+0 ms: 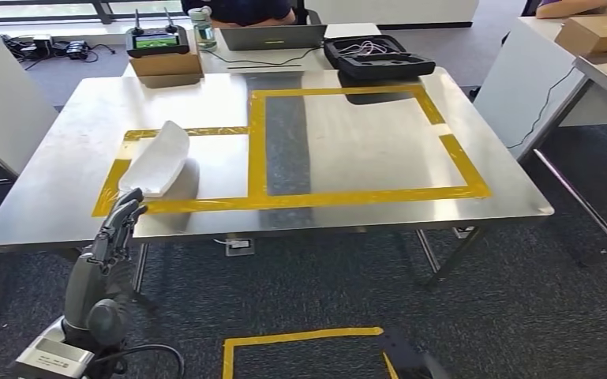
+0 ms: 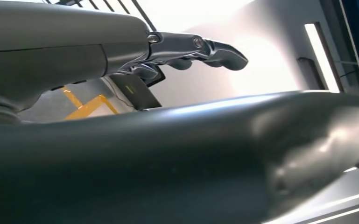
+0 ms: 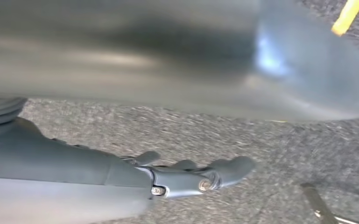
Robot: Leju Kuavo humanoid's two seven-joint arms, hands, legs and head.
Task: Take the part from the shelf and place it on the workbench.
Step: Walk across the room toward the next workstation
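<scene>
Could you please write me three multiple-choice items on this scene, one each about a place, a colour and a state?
1. Where is the white part?
A. In the left hand, over the smaller taped box
B. On the floor
C. On the laptop

2. What colour is the tape on the table?
A. Blue
B. Yellow
C. Red

3. What is the left hand doing?
A. Gripping the part
B. Holding a bottle
C. Holding nothing, at the table's near edge

Answers:
1. A: the head view shows the part held in the left hand over the left-side taped outline.
2. B: the strips forming both outlines are yellow.
3. A: the hand has the part in its fingers.
</scene>
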